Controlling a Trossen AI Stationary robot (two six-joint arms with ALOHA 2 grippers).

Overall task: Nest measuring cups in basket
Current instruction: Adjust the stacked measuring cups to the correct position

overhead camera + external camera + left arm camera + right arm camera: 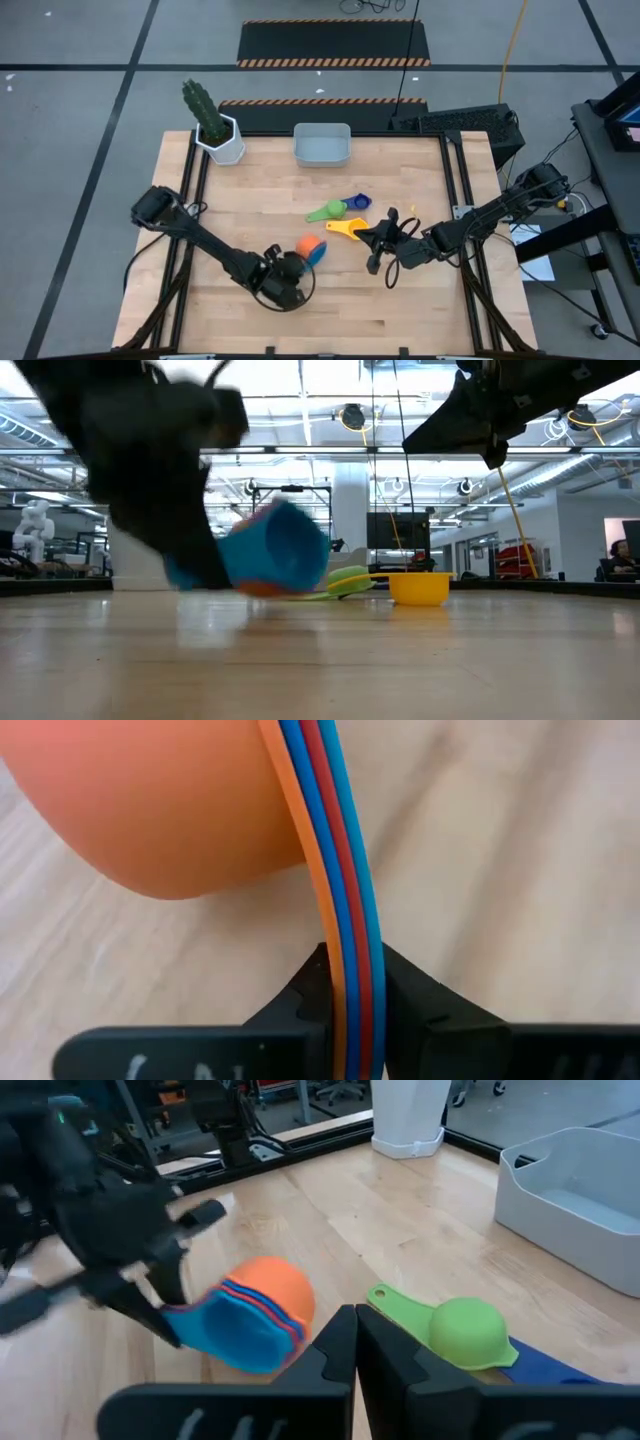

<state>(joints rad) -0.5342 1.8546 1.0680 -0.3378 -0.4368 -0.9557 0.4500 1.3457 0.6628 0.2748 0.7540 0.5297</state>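
A nested stack of measuring cups (311, 248), orange outermost with blue and red inside, lies tipped on its side in my left gripper (352, 970) near the table's middle front. It also shows in the low view as stack (275, 552) and in the right wrist view as stack (262, 1318). The green cup (327, 211), dark blue cup (356, 201) and yellow cup (345, 228) rest loose on the table just beyond it. My right gripper (355, 1325) is shut, hovering over the table beside the yellow cup and touching nothing. The pale basket (321, 144) stands at the far edge. My left gripper pinches the stacked flat handles (345, 920) of the nested cups between its two fingers (300, 995), orange, blue, red and light blue layers edge-on. The fingers lie along the handles, coming from the table's left. The bowls are tipped sideways, low over the table; whether they touch it I cannot tell.
A white pot with a cactus (220, 135) stands at the far left corner, left of the basket. Bare wood lies between the loose cups and the basket (570, 1200). Dark rails run along the table's left and right sides.
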